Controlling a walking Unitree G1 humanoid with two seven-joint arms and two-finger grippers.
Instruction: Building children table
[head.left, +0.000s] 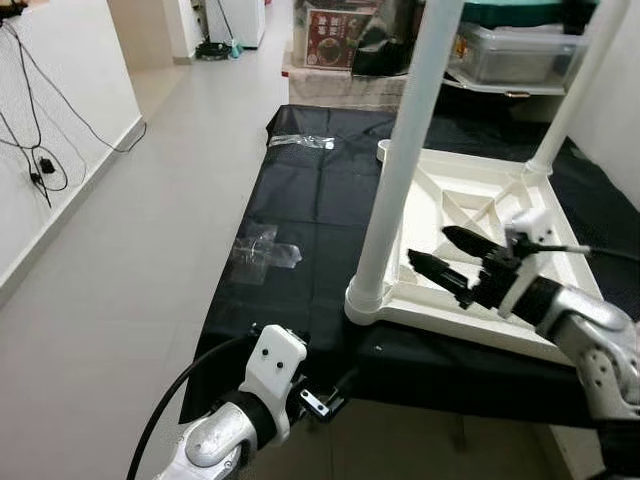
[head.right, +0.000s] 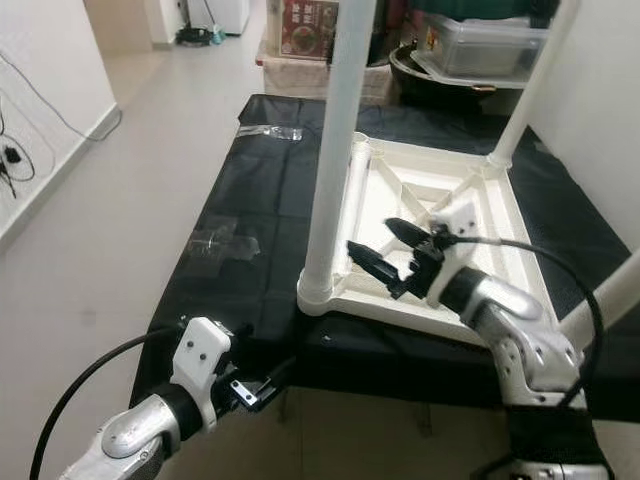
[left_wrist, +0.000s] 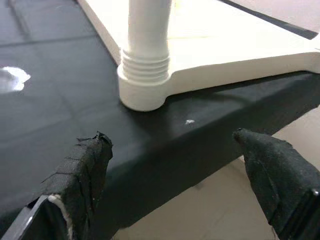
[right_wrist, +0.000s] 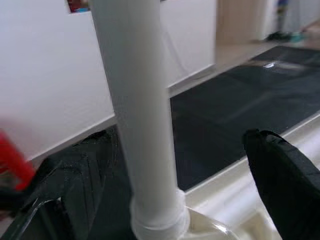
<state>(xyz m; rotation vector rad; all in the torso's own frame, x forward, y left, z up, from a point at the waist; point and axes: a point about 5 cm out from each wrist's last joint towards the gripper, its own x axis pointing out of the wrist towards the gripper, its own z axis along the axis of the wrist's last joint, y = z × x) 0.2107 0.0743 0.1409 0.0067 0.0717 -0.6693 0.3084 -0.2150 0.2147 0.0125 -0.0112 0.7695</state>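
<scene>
Over on the left, the left gripper (left_wrist: 170, 165) sits low just off the near edge of the black-covered bench (head.left: 300, 200), its fingers (left_wrist: 82, 170) spread wide with nothing between them, aimed at the bench edge. Further in on the cloth, by the left edge, lies a crumpled clear plastic wrapper (head.left: 262, 250), and a second clear wrapper (head.left: 300, 141) lies near the far left corner. Moving right, the white children's table (head.left: 470, 210) lies upside down on the bench, its near left corner close to the bench's near edge. From that corner a white leg (head.left: 400, 170) stands upright, screwed into its threaded socket (left_wrist: 144, 75). Another leg (head.left: 575, 90) rises from the far right corner. On the right, the right gripper (head.left: 440, 252) hovers over the upturned underside, fingers parted and empty, pointing toward the near leg and just beside it, not touching.
</scene>
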